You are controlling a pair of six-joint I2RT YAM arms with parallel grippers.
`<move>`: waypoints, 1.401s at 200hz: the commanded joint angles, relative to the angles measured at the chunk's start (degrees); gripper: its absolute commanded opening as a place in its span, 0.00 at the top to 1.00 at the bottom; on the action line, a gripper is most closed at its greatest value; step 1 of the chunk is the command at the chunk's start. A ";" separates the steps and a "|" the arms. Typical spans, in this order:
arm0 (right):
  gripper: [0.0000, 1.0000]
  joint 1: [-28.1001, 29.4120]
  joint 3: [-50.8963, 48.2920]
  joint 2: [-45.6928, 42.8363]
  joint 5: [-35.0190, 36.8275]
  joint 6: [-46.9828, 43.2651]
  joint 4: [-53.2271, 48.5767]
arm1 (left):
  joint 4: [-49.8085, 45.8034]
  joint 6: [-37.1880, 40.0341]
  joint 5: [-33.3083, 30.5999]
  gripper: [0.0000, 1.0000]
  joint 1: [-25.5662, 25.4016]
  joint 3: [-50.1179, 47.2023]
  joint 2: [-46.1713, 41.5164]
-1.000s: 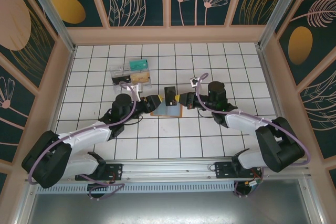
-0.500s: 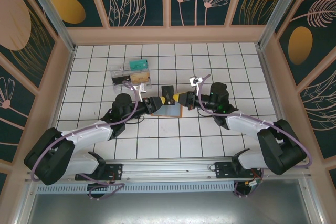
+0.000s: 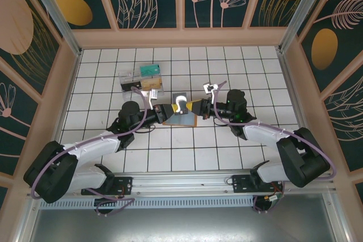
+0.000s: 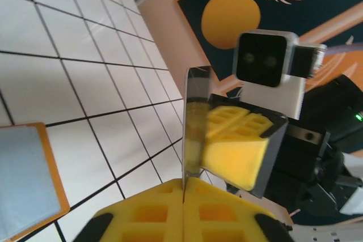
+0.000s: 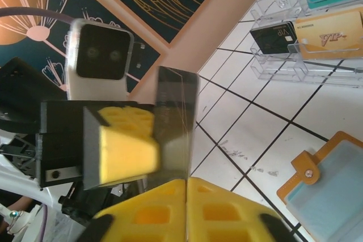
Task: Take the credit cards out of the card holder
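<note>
Working over the middle of the table. The tray sits near the holder, at its 10 o'clock. The holder lies flat at table centre, pale face up. One card is held roughly level in the air, clear of the holder at its 12 o'clock. The left claw reaches in from 9 o'clock and the right claw from 3 o'clock.

Left claw: clamped tight on the card's edge. Right claw: pads look pinched on the same card, though how firmly is unclear.

Step, as judged: this card is out and in a two-claw hold, likely a handover. Next, one claw must let go cleanly while the other holds square, then carries the card off. Cannot tell whether more cards remain inside.

Materials:
- Table: glossy white tile with dark grout.
- Tray: clear rigid plastic in compartments, with teal, black and tan cards.
- Holder: leather-like orange-brown rim, blue-grey panel, studded tab.
- Card: thin, stiff, dark and mirror-shiny, catching glare.
- Pads: yellow, waffle-gridded, soft-looking.
</note>
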 commanded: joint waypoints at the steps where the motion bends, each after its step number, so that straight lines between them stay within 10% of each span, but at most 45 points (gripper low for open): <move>1: 0.82 0.83 -0.42 0.52 -2.15 -0.07 2.82 | 3.06 0.73 1.03 0.99 0.01 -0.14 -1.65; 34: 0.34 0.83 -0.39 -0.62 1.38 -1.70 -0.86 | -1.57 2.95 -0.66 1.00 0.06 0.17 -3.28; 95: 0.02 0.90 -2.99 -8.35 14.39 -5.46 -8.54 | -30.39 18.46 -18.06 1.00 0.03 7.27 -7.41; 126: 0.01 0.92 -5.29 -11.73 16.58 -6.05 -8.23 | -39.66 27.04 -30.52 1.00 0.02 10.61 -7.81; 225: 0.01 2.87 -8.98 -21.42 20.84 -5.74 -9.78 | -45.11 77.23 -41.02 1.00 0.04 13.36 -7.28; 280: 0.01 2.85 -9.78 -23.46 22.68 -5.08 -10.14 | -50.40 104.84 -31.99 1.00 9.28 14.35 -5.55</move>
